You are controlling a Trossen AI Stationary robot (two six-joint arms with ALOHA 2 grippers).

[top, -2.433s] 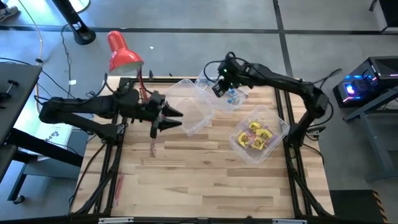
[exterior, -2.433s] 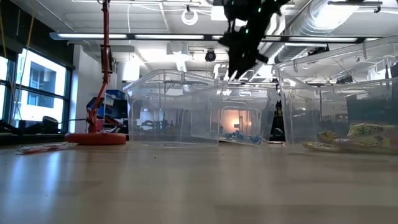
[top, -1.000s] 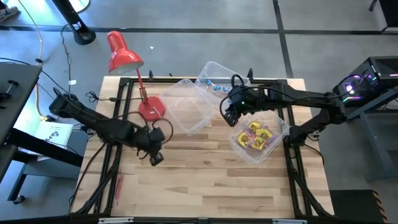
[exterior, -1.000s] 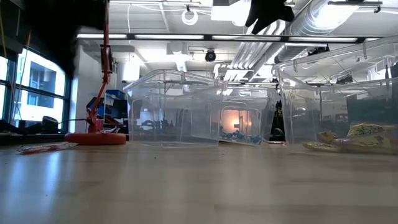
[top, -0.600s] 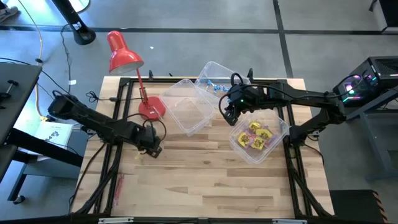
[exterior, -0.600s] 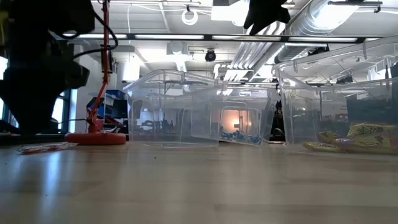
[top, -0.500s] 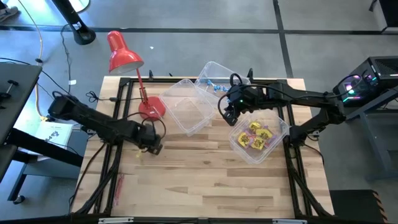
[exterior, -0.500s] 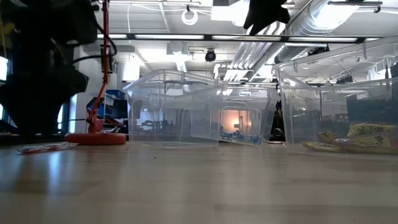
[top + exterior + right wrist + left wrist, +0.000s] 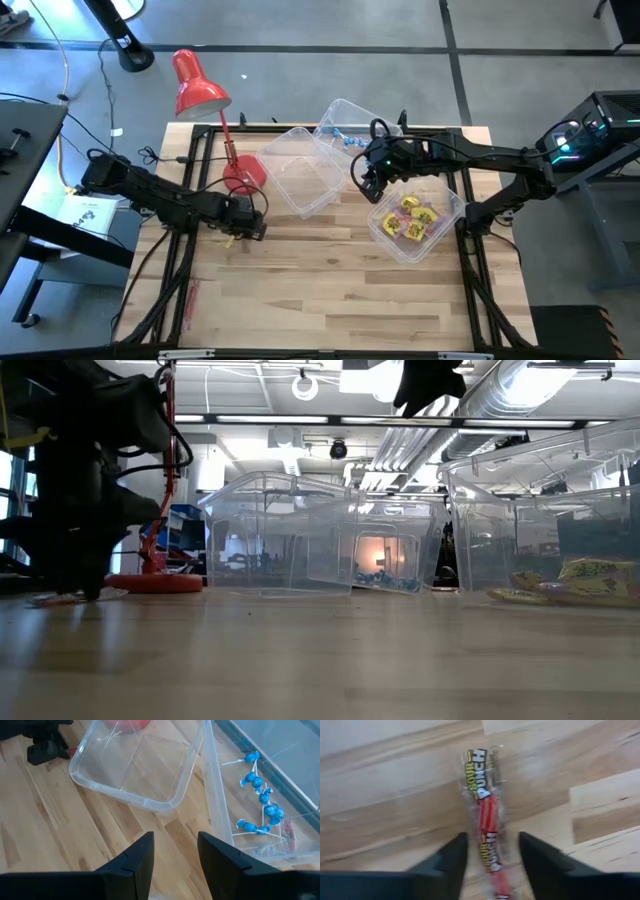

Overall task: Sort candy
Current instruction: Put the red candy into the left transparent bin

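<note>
Down on the table just in front of the red desk lamp point(image 9: 243, 173), the left gripper point(image 9: 491, 851) stands parted astride a red candy stick point(image 9: 487, 825); its long axis runs between the fingers point(image 9: 451, 857); the right gripper point(image 9: 175, 852), open, waits well apart.

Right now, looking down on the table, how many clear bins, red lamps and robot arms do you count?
clear bins: 3
red lamp: 1
robot arms: 2
Total: 6
</note>
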